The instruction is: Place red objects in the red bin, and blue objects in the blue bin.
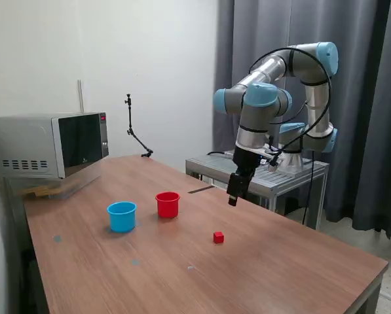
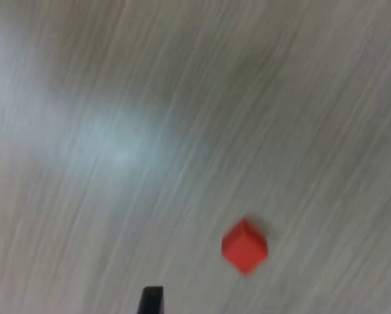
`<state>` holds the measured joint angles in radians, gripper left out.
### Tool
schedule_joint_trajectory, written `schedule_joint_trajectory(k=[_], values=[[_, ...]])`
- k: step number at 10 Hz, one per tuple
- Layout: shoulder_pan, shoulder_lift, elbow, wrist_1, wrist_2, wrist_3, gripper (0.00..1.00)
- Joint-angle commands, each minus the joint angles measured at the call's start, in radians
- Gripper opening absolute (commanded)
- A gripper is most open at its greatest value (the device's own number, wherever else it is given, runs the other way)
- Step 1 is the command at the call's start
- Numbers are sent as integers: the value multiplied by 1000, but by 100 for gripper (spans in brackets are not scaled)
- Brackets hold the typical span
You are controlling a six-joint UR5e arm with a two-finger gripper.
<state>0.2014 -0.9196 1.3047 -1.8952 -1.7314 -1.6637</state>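
One small red cube (image 1: 218,237) lies alone on the wooden counter (image 1: 280,261), out in the open, well apart from both cups. The red cup (image 1: 167,204) and the light blue cup (image 1: 122,216) stand upright near each other, the blue one toward the exterior view's left; what is inside them cannot be seen from this angle. No other cubes show on the counter.

The pincer (image 1: 233,198) hangs in the air above the counter, pointing down, beyond the cube and a little toward the exterior view's right of it — touching nothing. In the wrist view the red cube (image 2: 245,246) sits on the blurred wood grain between two dark fingertips (image 2: 150,301) at the frame's edge, set wide apart, so the pincer is released and carries nothing.

A microwave (image 1: 51,145) stands at the counter's far corner, and a thin black stand (image 1: 135,134) rises beside it.
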Motion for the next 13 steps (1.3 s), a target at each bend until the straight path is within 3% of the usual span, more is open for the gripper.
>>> schedule_joint_trajectory(k=[1, 5, 8, 13], values=[[-10, 1, -2, -1, 89, 448, 100], [-8, 42, -2, -2, 93, 628, 100], [-11, 74, 7, 1, 93, 656, 100], [-88, 80, 30, 2, 93, 656, 100]])
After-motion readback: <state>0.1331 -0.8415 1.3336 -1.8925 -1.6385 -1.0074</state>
